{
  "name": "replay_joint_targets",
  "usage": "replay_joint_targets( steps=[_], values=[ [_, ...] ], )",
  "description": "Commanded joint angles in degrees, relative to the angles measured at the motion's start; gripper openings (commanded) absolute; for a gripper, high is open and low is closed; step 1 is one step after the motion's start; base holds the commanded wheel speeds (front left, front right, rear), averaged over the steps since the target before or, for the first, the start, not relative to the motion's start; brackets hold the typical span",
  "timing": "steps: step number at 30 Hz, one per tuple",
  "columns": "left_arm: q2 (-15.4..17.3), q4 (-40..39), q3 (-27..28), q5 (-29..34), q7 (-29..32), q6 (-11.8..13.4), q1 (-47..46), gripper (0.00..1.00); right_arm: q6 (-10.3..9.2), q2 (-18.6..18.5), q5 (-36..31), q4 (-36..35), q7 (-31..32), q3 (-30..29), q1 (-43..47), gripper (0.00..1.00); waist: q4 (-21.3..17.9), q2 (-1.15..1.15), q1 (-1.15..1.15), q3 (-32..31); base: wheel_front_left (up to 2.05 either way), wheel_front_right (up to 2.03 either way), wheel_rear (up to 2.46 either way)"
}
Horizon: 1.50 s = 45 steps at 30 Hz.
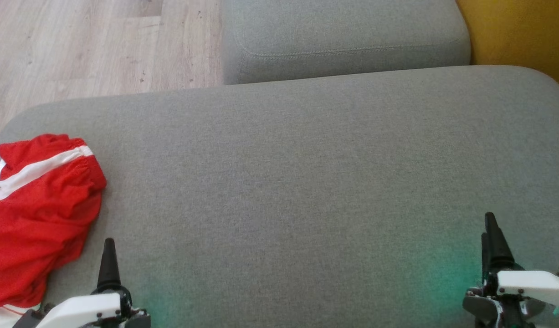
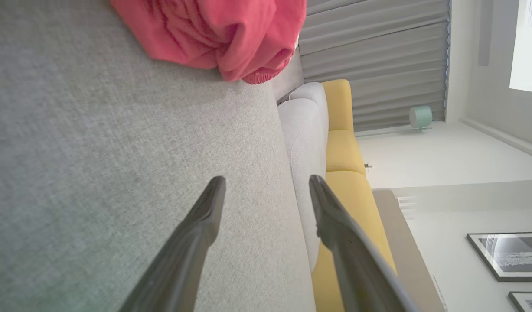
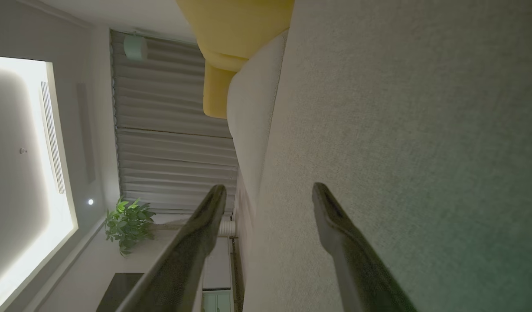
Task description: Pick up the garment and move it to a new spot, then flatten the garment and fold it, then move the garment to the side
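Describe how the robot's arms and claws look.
The left claw and right claw each have two long dark tapering fingers ending in narrow tips. Behind each sits a white moulded housing mounted over dark grey hardware.

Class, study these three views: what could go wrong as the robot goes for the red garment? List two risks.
1. The garment lies bunched at the left edge of the cushion; a push might slide it off.
2. The open fingers of the left gripper may pinch several layers, hindering flattening.
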Motion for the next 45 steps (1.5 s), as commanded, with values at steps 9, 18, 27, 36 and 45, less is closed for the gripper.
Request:
replay_joint_targets(
  steps=[9,18,27,36,45],
  values=[
    [0.28,-4.22,-1.56,10.32,-2.07,-0.11,-1.44,1.00,-0.01,-0.25,-10.74,-3.75,-2.01,2.42,-2.01,1.00,-0.05,0.00,0.00,-0.61,0.00,0.00,0.00],
    [0.30,-5.74,-2.65,16.31,-3.43,0.17,-1.02,1.00,-0.01,-0.28,-17.11,-4.96,-3.36,4.38,-1.79,1.00,-0.07,0.00,0.00,-1.10,0.00,0.00,0.00],
    [0.33,-6.44,-4.07,23.18,-4.96,0.53,-0.65,1.00,-0.02,-0.31,-24.33,-5.74,-4.89,6.86,-1.77,1.00,0.25,0.00,0.00,-1.58,0.00,0.00,0.00],
    [0.36,-7.59,-5.31,29.33,-6.50,0.98,-0.39,1.00,-0.02,-0.34,-30.76,-6.60,-6.41,8.14,-1.54,1.00,0.51,0.00,0.00,-2.04,0.00,0.00,0.00],
    [0.39,-8.50,-6.53,36.11,-8.02,0.83,0.03,1.00,-0.02,-0.38,-37.57,-7.10,-7.93,9.90,-1.38,1.00,0.67,0.00,0.00,-2.62,0.00,0.00,0.00]
  ],
)
